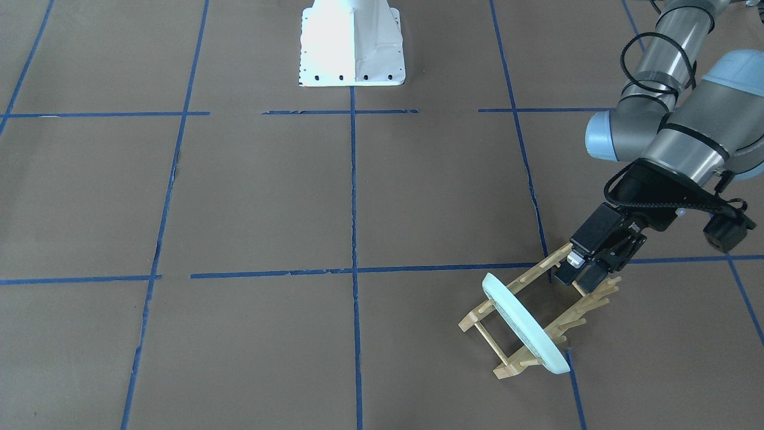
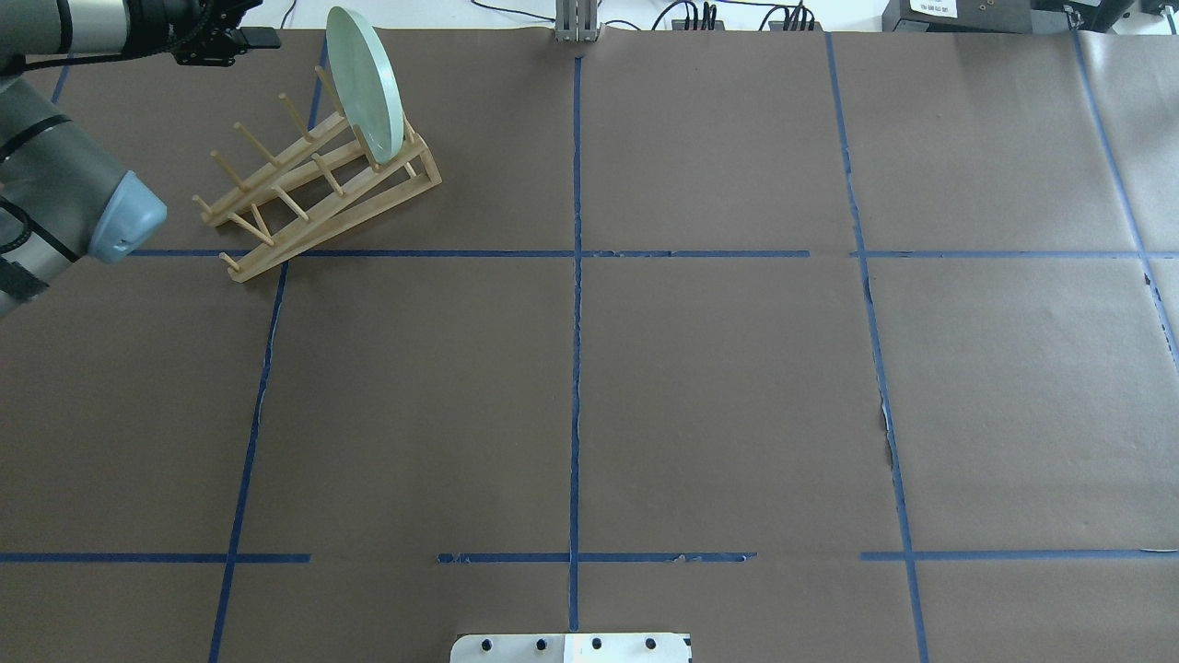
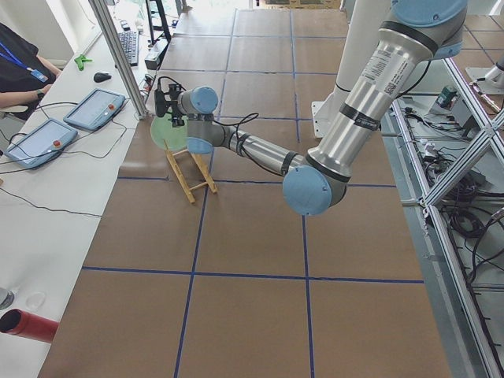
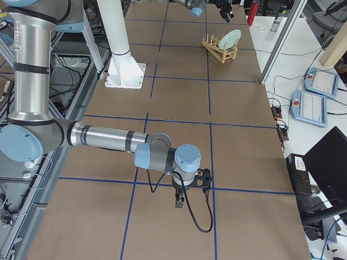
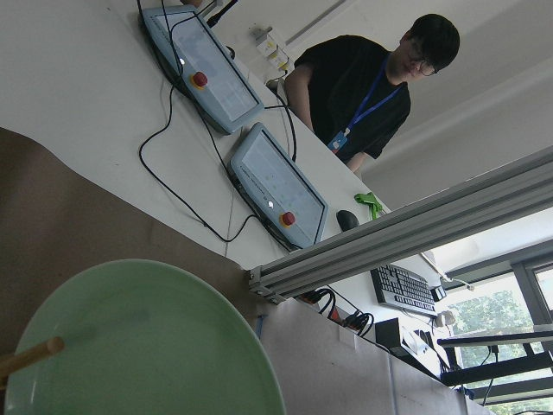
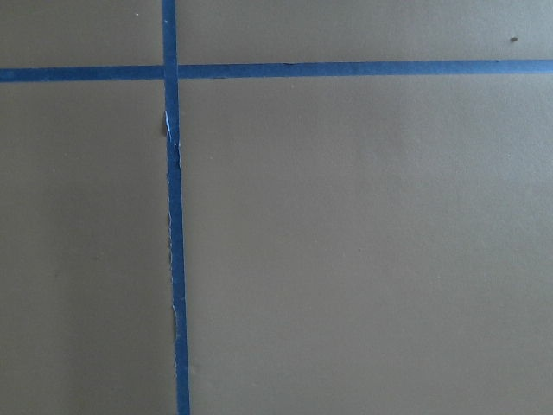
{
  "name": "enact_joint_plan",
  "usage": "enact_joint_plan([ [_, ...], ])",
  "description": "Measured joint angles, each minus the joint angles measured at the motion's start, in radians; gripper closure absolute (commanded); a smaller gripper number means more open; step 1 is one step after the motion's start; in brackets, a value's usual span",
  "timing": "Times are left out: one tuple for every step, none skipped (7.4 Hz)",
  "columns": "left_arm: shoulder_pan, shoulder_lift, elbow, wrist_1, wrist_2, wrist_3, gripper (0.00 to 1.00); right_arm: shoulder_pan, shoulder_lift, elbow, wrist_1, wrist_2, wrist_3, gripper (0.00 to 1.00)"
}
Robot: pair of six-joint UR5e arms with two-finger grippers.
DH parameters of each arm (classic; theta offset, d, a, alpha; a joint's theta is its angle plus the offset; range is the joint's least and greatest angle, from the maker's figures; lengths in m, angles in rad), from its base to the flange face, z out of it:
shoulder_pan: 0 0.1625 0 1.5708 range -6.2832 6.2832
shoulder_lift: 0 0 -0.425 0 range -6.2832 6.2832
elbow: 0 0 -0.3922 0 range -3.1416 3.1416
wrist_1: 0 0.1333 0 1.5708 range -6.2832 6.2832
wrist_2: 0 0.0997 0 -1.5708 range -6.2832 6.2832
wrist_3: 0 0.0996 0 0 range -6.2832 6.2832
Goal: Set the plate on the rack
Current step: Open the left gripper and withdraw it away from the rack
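Observation:
The pale mint-green plate [image 1: 525,322] stands on edge between the pegs at one end of the light-wood rack [image 1: 506,365], near the table's far left corner in the overhead view, where the plate [image 2: 366,83] and the rack [image 2: 313,207] both show. My left gripper [image 1: 579,276] is open and empty; it hovers over the rack's other end, apart from the plate. The left wrist view shows the plate's face [image 5: 147,346] and a peg tip [image 5: 30,354]. My right gripper [image 4: 179,201] hangs low over bare table far from the rack; I cannot tell whether it is open or shut.
The white robot base [image 1: 352,48] stands at the table's middle edge. Blue tape lines [image 2: 576,368] grid the brown table. Beyond the rack runs an aluminium post [image 3: 118,55], with tablets [image 3: 94,106] and a seated operator [image 5: 363,78] at a white bench.

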Motion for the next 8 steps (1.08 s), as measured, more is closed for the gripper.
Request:
enact_joint_plan([
  [-0.026, 0.002, -0.065, 0.227, -0.052, 0.163, 0.00, 0.000, 0.000, 0.000, 0.000, 0.000, 0.000, 0.00],
  [-0.053, 0.004, -0.132, 0.484, -0.075, 0.385, 0.00, 0.000, 0.000, 0.000, 0.000, 0.000, 0.000, 0.00],
  [-0.093, 0.008, -0.178, 0.701, -0.084, 0.625, 0.00, 0.000, 0.000, -0.001, 0.000, 0.000, 0.000, 0.00],
  [-0.148, 0.026, -0.199, 0.844, -0.100, 0.849, 0.00, 0.000, 0.000, -0.001, 0.000, 0.000, 0.000, 0.00],
  [-0.221, 0.074, -0.201, 0.921, -0.147, 1.059, 0.00, 0.000, 0.000, 0.000, 0.000, 0.000, 0.000, 0.00],
  [-0.302, 0.134, -0.183, 0.951, -0.218, 1.233, 0.00, 0.000, 0.000, 0.000, 0.000, 0.000, 0.000, 0.00],
  [-0.369, 0.196, -0.151, 0.961, -0.278, 1.356, 0.00, 0.001, 0.000, 0.000, 0.000, 0.000, 0.000, 0.00],
  [-0.413, 0.255, -0.129, 0.964, -0.308, 1.427, 0.00, 0.001, 0.000, 0.000, 0.000, 0.000, 0.000, 0.00],
])
